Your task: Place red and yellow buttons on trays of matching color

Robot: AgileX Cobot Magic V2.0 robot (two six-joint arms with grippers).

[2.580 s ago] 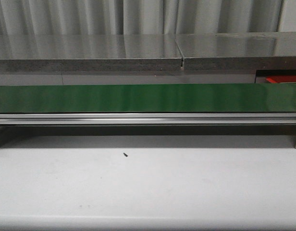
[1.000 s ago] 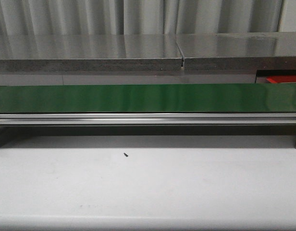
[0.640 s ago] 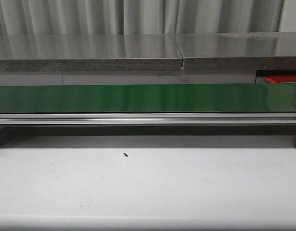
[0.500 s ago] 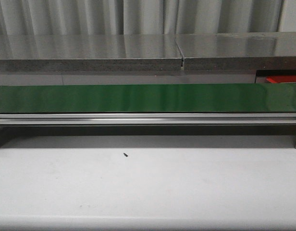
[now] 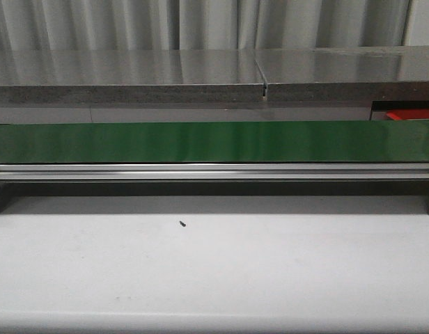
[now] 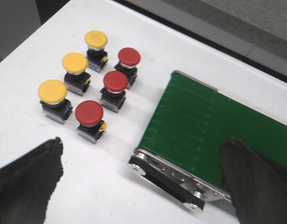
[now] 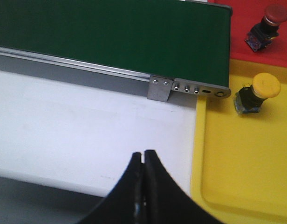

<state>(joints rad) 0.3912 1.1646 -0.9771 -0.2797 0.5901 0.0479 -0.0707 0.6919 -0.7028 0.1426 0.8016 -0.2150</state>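
**A:** White tabletop fills the near half of your front view, and beyond it the long green conveyor belt runs across on its silver aluminium rail. Neither arm shows from that camera. At the far right edge you get only a sliver of red behind the belt; I cannot tell from there what it is.

**B:** Where are the trays?

**A:** Look at your right wrist view. The flat yellow plastic tray sits just beside the belt's end, with the flat red plastic tray touching its far side. One yellow-capped push button stands on the yellow tray, near the belt's end bracket. One red-capped push button stands on the red tray.

**B:** And the buttons not yet sorted?

**A:** Your left wrist view has them, on the white surface beside the belt's other end: a row of three yellow mushroom-head buttons and, nearer the belt, a row of three red mushroom-head buttons. All six stand upright on dark square bases, close together but apart.

**B:** Pincers?

**A:** Your left gripper is spread wide, its black fingers at the two edges of the view, holding nothing. Your right gripper has its black tips pressed together, clenched on nothing, over the white tabletop near the yellow tray.
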